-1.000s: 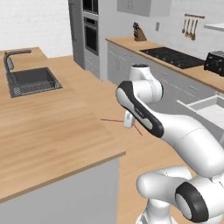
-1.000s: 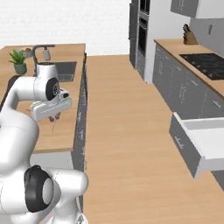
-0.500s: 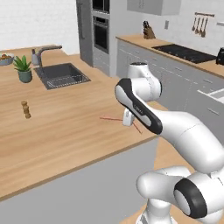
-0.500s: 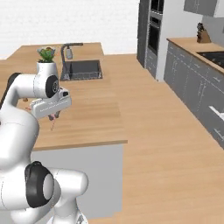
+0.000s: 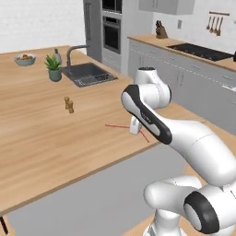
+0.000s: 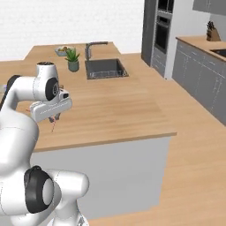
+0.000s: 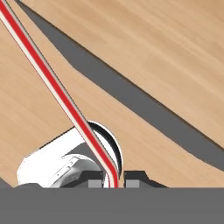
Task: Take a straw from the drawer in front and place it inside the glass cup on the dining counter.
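Between the earlier frames and now your base swung around, so both base views shifted: the wall counter slid toward the upper right, the open drawer left the right view and the dining counter (image 5: 41, 133) took over; the arm pose against the base barely changed. Left base view: you had the arm bent out over the dining counter's near corner, the gripper (image 5: 134, 125) low over the wood, partly hidden by the forearm. The straw (image 5: 117, 125) stuck out sideways from it as a thin red line above the top, with a second red stub angling down to the right of the hand. Further back on the same top you had two small brown shakers (image 5: 68, 105), a potted plant (image 5: 54, 68), a bowl (image 5: 25, 59) and the black sink (image 5: 89, 74). Right base view: the gripper (image 6: 53, 118) hung under the white hand block (image 6: 49, 108) above the counter's near edge, a short red bit of the straw (image 6: 53, 125) just below it; sink (image 6: 105, 68), plant (image 6: 72, 59) and bowl (image 6: 64, 50) sat behind. Hand view: the fingertips (image 7: 134, 176) were closed on the straw (image 7: 52, 85), which ran from between them up to the top-left corner over the wood (image 7: 175, 65). I couldn't spot the glass cup for certain.
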Robot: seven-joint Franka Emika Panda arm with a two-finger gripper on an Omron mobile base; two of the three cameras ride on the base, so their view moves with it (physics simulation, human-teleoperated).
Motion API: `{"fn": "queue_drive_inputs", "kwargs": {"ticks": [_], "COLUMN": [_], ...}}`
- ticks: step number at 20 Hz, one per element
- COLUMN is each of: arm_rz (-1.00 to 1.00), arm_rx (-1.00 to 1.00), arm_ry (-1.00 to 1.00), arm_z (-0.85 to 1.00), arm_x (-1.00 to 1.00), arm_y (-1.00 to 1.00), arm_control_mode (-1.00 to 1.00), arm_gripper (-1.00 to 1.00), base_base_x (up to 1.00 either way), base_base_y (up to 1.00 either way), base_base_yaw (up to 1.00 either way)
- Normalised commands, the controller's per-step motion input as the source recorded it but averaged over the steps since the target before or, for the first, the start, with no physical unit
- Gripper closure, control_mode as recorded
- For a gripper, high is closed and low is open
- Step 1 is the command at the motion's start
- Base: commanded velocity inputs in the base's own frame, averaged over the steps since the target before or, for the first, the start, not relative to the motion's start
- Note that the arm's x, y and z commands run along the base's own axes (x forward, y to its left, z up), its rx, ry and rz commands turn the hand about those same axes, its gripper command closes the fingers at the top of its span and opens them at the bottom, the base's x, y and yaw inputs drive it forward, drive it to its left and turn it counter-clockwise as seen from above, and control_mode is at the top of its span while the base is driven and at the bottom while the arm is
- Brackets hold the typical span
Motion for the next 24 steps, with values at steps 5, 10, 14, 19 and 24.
{"fn": "queue_drive_inputs", "kwargs": {"ticks": [5, 10, 14, 19, 24], "arm_rz": [0.00, 0.00, 0.00, 0.00, 0.00], "arm_rx": [0.00, 0.00, 0.00, 0.00, 0.00], "arm_ry": [0.00, 0.00, 0.00, 0.00, 0.00], "arm_z": [0.00, 0.00, 0.00, 0.00, 0.00], "arm_x": [0.00, 0.00, 0.00, 0.00, 0.00], "arm_y": [0.00, 0.00, 0.00, 0.00, 0.00], "arm_control_mode": [1.00, 1.00, 1.00, 1.00, 1.00], "arm_gripper": [1.00, 1.00, 1.00, 1.00, 1.00], "base_base_x": [-0.33, -0.29, -0.14, -0.02, 0.00], "base_base_y": [1.00, 1.00, 1.00, 1.00, 1.00], "base_base_yaw": [-0.17, -0.19, -0.23, -0.29, -0.38]}}
